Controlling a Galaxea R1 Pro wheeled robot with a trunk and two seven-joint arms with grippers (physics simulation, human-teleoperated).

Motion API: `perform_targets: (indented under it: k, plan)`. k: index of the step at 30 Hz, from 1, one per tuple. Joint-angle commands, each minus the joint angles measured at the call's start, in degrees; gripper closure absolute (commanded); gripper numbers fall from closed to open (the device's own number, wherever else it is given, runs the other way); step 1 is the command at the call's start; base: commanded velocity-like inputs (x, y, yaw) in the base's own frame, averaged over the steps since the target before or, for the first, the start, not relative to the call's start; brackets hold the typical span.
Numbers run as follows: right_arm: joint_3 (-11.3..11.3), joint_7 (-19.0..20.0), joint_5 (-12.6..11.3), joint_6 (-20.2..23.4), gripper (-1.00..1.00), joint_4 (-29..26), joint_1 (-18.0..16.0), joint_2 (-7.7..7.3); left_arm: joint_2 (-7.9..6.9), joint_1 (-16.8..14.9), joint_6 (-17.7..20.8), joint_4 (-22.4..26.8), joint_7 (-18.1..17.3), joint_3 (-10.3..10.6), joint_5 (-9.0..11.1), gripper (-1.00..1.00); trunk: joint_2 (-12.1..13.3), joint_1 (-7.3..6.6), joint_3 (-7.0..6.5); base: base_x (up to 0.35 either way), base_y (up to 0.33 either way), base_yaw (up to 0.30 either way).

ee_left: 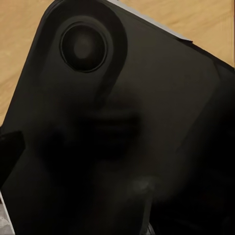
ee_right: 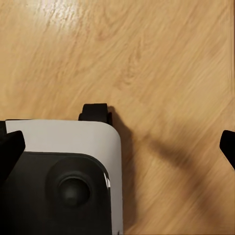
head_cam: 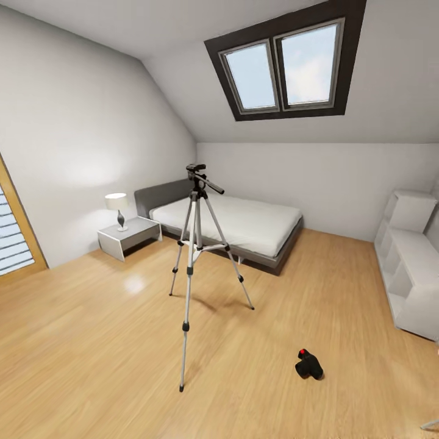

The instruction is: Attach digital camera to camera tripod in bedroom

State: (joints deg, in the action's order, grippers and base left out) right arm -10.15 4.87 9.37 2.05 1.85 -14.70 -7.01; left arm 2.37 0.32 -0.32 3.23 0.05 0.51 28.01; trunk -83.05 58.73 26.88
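Tripod: the tall silver-legged camera tripod [head_cam: 195,256] with a black head stands upright on the light wood floor [head_cam: 91,341], in front of the grey-framed white bed [head_cam: 244,225].
Camera: the small black digital camera [head_cam: 308,364] with a red button lies on the floor, well apart from the tripod's feet.
Left claw: cannot tell; its wrist view looks onto a dark robot body.
Right claw: black fingertips [ee_right: 11,152] stand wide apart above the floor, gripping nothing.
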Motion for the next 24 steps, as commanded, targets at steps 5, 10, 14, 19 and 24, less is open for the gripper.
perform_targets:
  k: [5,10,14,19,24]
  plan:
    - [-0.5,0.1,0.6,0.1,-1.00,0.1,-0.1,-0.05,0.00,0.0,0.0,0.1,0.0,0.0,0.6,-1.00,0.0,0.00,0.05,0.003,-0.004,-0.238]
    - [-0.5,0.1,0.6,0.1,-1.00,0.1,0.0,-0.04,0.00,0.0,0.0,0.1,0.0,-0.1,0.7,-1.00,0.0,0.00,0.05,0.001,-0.001,-0.245]
    - [-0.5,0.1,0.6,0.1,-1.00,0.1,0.2,-0.03,0.00,0.0,0.0,0.1,0.0,-0.1,0.8,-1.00,0.0,0.00,0.05,0.000,0.000,-0.247]
    - [-0.5,0.1,0.6,0.1,-1.00,0.1,0.4,-0.02,0.00,0.0,0.0,0.2,0.0,0.0,0.8,-1.00,0.0,0.00,0.05,0.000,0.000,-0.247]
    - [-0.5,0.1,0.6,0.1,-1.00,0.1,0.5,-0.02,0.01,0.0,0.0,0.2,0.0,0.0,0.5,-1.00,0.0,0.00,0.05,0.026,-0.008,-0.247]
